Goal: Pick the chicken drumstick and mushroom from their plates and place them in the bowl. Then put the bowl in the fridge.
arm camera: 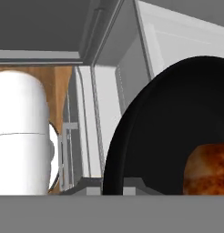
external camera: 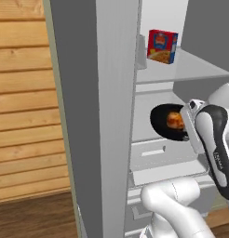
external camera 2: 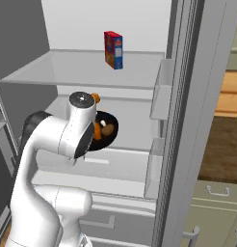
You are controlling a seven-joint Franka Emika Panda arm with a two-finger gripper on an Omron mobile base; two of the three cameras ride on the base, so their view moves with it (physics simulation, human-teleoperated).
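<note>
Black bowl (external camera 2: 108,131) with chicken drumstick (external camera: 174,121) and mushroom (external camera 2: 107,129) is gripped at its near rim by clamped jaws, carried level inside the fridge (external camera 2: 139,111) over its middle shelf so nothing spills.

We see flat, even rendered light with soft shadows inside the fridge (external camera 2: 139,62); the bowl (arm camera: 159,136) looks glossy, and edges appear slightly coarse and pixelated.
</note>
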